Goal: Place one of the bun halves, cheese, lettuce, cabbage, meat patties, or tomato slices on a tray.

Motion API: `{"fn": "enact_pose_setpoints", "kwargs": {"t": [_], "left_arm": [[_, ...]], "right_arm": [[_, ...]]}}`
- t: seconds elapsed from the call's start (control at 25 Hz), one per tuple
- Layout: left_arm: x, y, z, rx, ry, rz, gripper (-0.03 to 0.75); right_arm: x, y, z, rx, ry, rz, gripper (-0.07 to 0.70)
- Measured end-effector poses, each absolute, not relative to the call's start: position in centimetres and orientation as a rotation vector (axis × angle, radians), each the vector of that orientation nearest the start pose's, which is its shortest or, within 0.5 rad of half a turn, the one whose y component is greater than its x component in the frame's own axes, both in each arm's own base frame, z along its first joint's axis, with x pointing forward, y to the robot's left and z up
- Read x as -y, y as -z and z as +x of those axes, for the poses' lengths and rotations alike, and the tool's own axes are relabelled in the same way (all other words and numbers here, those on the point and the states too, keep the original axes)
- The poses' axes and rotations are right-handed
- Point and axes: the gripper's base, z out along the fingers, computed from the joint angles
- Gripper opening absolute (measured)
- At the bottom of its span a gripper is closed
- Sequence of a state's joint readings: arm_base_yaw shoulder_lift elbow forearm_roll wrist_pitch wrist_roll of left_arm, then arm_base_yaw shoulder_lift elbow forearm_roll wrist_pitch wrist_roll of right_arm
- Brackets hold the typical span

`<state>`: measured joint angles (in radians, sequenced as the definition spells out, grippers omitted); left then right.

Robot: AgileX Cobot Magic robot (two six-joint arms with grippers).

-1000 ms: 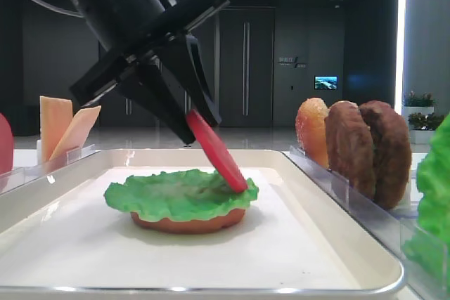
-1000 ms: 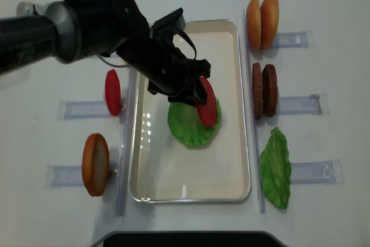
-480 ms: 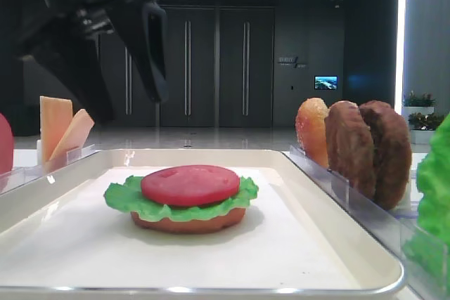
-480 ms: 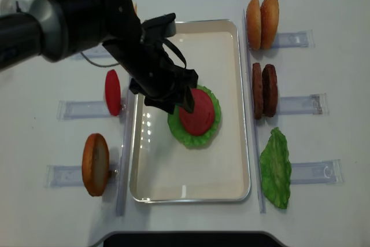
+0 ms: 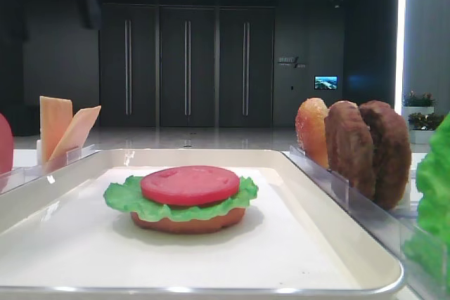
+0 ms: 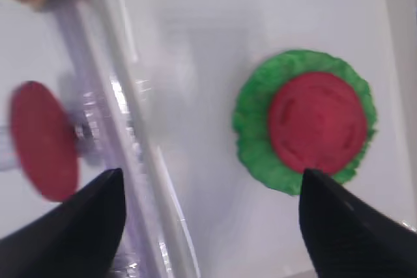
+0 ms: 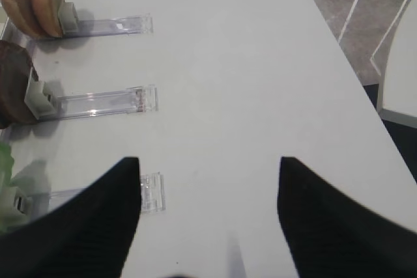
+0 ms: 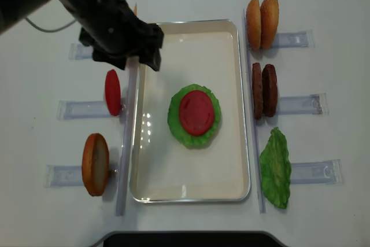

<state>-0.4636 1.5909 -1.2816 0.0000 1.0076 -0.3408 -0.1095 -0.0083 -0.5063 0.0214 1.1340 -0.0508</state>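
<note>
Overhead view: white tray lies at the centre of the surface. Near its middle sits a stack: a bun half at the bottom, lettuce over it, and a tomato slice flat on top. The left claw hangs over the tray's rim at 10 o'clock from the stack, well apart from it and holding nothing. In the left wrist view its dark fingers stand wide apart, with the stack beyond the right one.

At 9 o'clock of the tray, a second tomato slice stands on edge in a clear rack; another bun half stands at 8 o'clock. At 1 o'clock stand two more bun halves, at 3 o'clock two patties, and at 4 o'clock a second lettuce leaf. In the low side view, cheese slices lean in a rack left of the tray.

Right wrist view: the right claw hovers above bare surface, its fingers partly open and empty.
</note>
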Motion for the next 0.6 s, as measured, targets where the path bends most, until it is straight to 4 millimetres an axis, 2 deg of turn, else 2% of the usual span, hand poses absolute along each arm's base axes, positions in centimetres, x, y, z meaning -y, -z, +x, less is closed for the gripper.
{"fn": "enact_pose_setpoints", "kwargs": {"t": [0.04,0.16,0.28,0.44,0.56,0.6], "left_arm": [[13.2,-28.8,29.6,-2.816,0.157,0.130,0.634],[7.6,-30.2,31.7,-2.791,0.019,-0.012,0.634],[2.4,-31.3,32.7,-2.753,-0.177,-0.100,0.635],[-3.5,-31.7,32.6,-2.745,-0.370,-0.192,0.635],[-6.6,-31.3,31.4,-2.780,-0.342,-0.297,0.635],[-6.9,-31.0,30.6,-2.792,-0.323,-0.310,0.635]], "right_arm": [[-0.3,-27.3,-1.0,-2.103,0.071,0.060,0.433],[-0.3,-27.3,-1.0,-2.103,0.071,0.060,0.433],[-0.3,-27.3,-1.0,-2.103,0.071,0.060,0.433],[-0.3,-27.3,-1.0,-2.103,0.071,0.060,0.433],[-0.3,-27.3,-1.0,-2.103,0.071,0.060,0.433],[-0.3,-27.3,-1.0,-2.103,0.071,0.060,0.433]]}}
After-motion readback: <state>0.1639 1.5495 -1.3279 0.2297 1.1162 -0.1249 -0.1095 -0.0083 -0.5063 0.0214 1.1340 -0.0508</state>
